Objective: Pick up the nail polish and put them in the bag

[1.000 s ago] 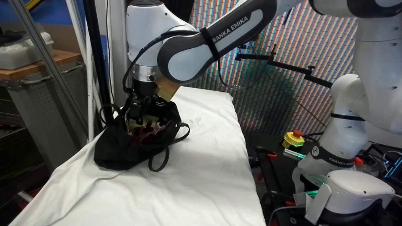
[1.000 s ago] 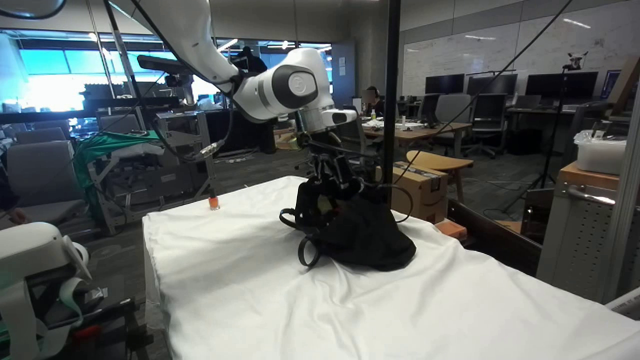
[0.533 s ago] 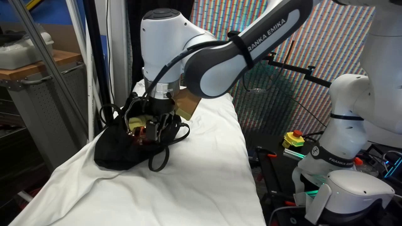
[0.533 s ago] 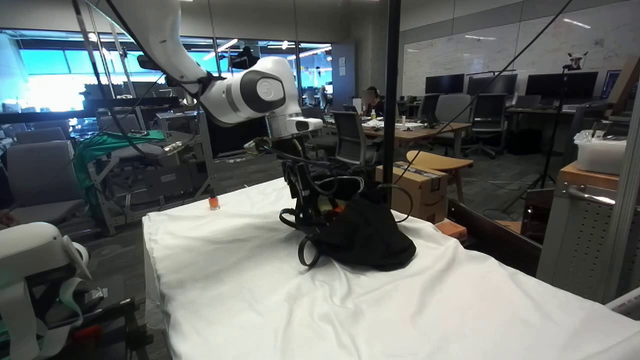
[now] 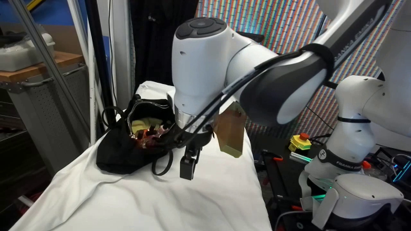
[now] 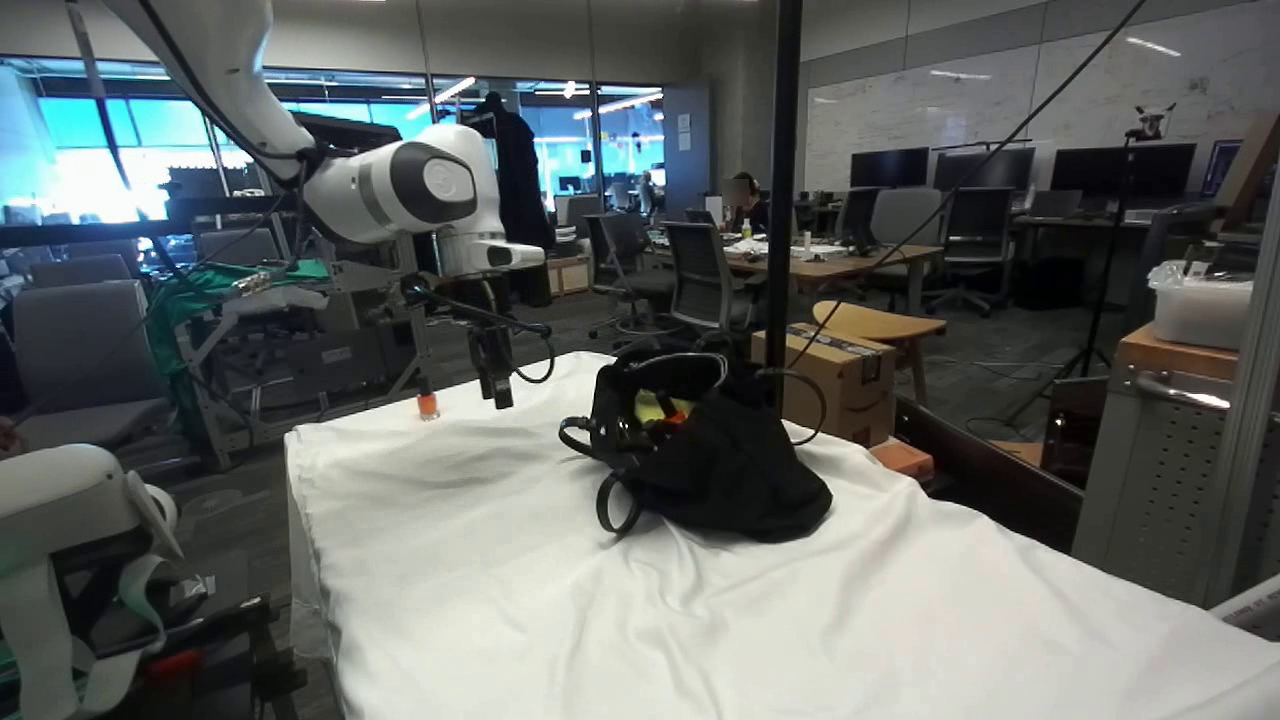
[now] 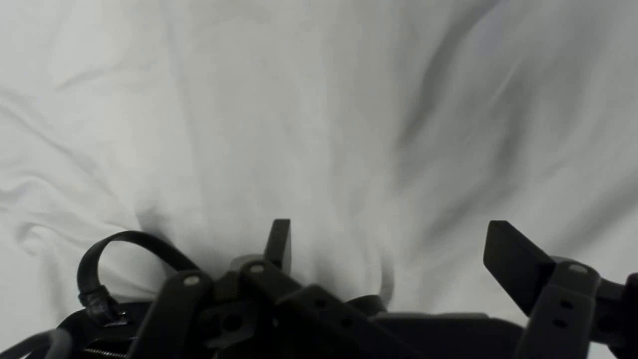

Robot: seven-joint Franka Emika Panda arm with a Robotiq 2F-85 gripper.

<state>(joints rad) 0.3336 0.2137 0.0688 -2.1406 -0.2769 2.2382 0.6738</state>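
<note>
One nail polish bottle [image 6: 428,404], orange-red with a dark cap, stands upright on the white cloth near the table's far left edge in an exterior view. It does not show in the wrist view. More nail polish [image 5: 146,138], reddish bottles, lies inside the black bag [image 5: 120,157]. The bag [image 6: 735,475] sits slumped with its mouth open and yellowish-green lining showing. My gripper [image 5: 187,173] hangs over the cloth beside the bag, between it and the lone bottle. In the wrist view the gripper [image 7: 389,223] is spread wide with only cloth beneath; the bag's strap [image 7: 132,238] shows lower left.
White cloth [image 6: 470,560] with folds covers the table. Looped bag straps [image 5: 163,165] stick out toward the gripper. A black pole [image 6: 785,200] and a cardboard box [image 6: 850,380] stand behind the bag. A yellow emergency stop [image 5: 300,143] sits near the arm's base.
My gripper has moved from the bag's mouth to the cloth beside it, leftward toward the lone bottle in an exterior view. Bag and lone bottle have stayed in place.
</note>
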